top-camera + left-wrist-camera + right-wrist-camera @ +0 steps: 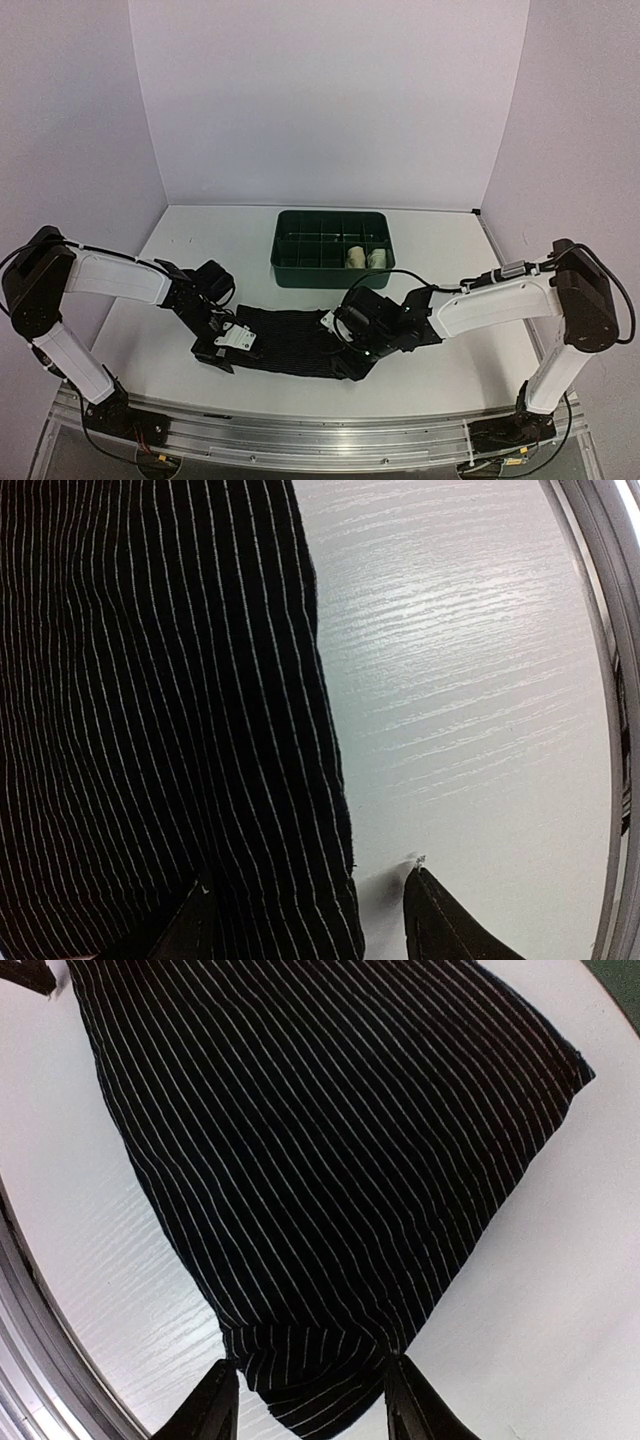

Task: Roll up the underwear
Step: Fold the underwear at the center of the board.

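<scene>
The black underwear with fine stripes [290,338] lies spread flat on the white table between my two grippers. My left gripper [216,352] is at its left end. In the left wrist view the left gripper [312,875] stands open astride the cloth's edge [150,710], one finger over the fabric and the other over bare table. My right gripper [352,357] is at the right end. In the right wrist view the right gripper [310,1360] is part open around a folded-over end of the striped cloth [320,1160]. Two pale rolled garments [365,257] sit in the tray.
The dark green compartmented tray [310,275] stands just behind the cloth at the table's middle. A metal rail [320,435] runs along the near edge, also seen in the left wrist view as a rail [600,630]. White walls enclose the table.
</scene>
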